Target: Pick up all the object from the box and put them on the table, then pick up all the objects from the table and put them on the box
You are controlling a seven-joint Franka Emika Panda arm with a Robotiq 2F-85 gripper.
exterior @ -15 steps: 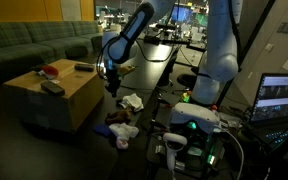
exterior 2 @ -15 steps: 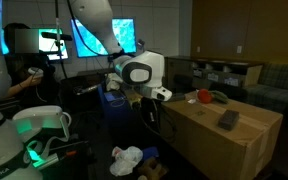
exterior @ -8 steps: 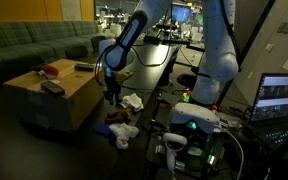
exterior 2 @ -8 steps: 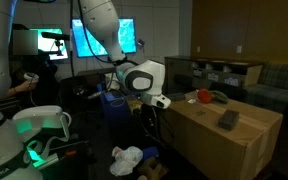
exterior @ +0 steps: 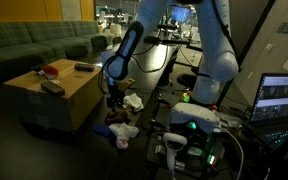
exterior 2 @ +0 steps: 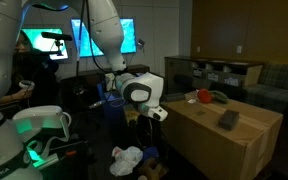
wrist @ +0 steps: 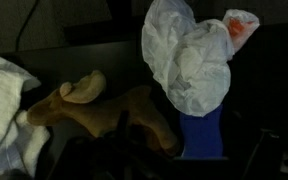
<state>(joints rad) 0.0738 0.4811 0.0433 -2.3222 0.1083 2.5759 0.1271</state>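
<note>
Exterior views — arm point(exterior: 127, 47) lower than before, beside box point(exterior: 59, 95), above cloths point(exterior: 132, 102)

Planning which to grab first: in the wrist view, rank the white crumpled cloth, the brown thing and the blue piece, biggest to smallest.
White crumpled cloth, largest.
Brown thing, next.
Blue piece, smallest as seen, though part may be hidden.
</note>
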